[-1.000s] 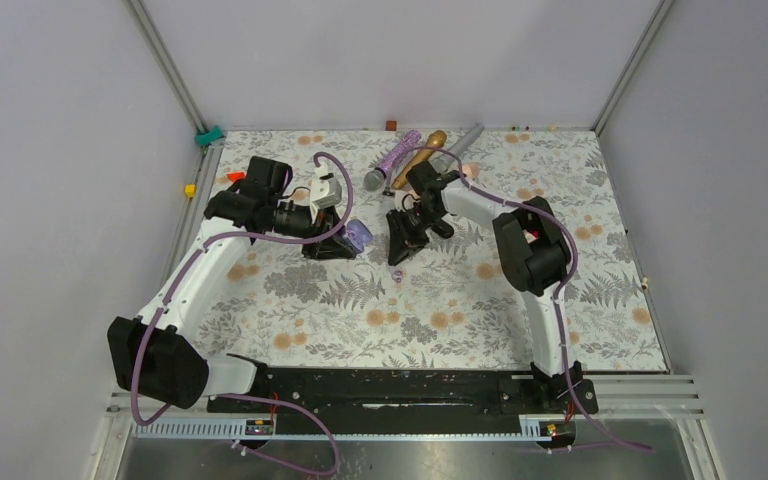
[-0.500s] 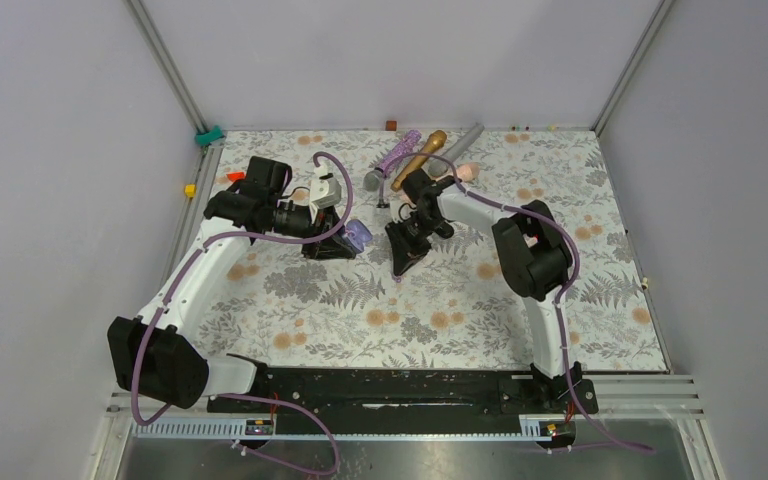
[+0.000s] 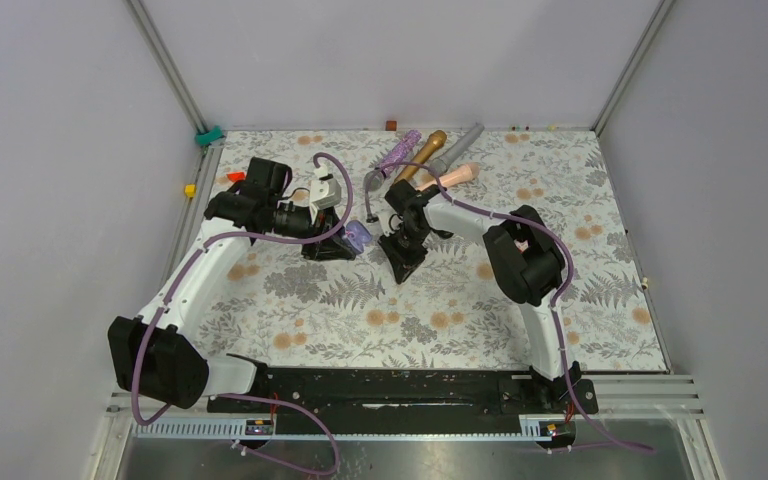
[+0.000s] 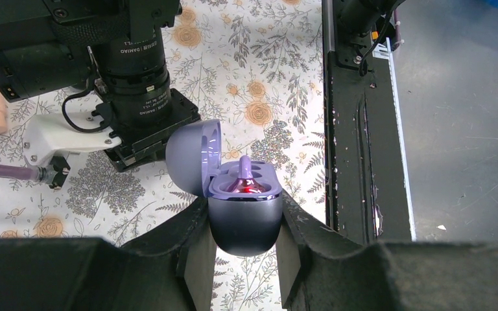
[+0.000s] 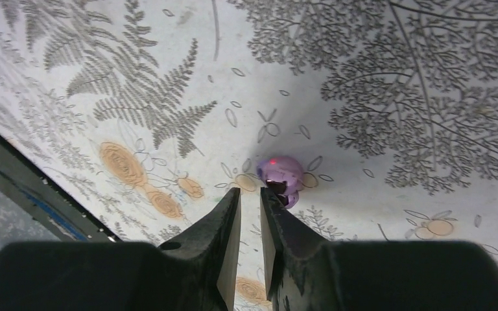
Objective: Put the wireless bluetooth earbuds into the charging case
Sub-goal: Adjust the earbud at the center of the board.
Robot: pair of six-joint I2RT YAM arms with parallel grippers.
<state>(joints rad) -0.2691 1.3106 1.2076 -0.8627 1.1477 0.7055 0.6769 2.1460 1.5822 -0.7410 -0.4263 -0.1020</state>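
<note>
here the charging case (image 4: 244, 220), lid open with bare cloth (image 3: 360, 320) around it, sits pinched in the left gripper (image 4: 242, 228), while right of it the down-tilted right gripper (image 5: 250, 194) stands barely parted just beside a loose purple earbud (image 5: 280, 173).

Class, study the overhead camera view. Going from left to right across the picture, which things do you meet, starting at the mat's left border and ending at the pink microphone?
small yellow cube → open purple oval charging case, clamped in the left gripper → right gripper → pale pink microphone
</note>
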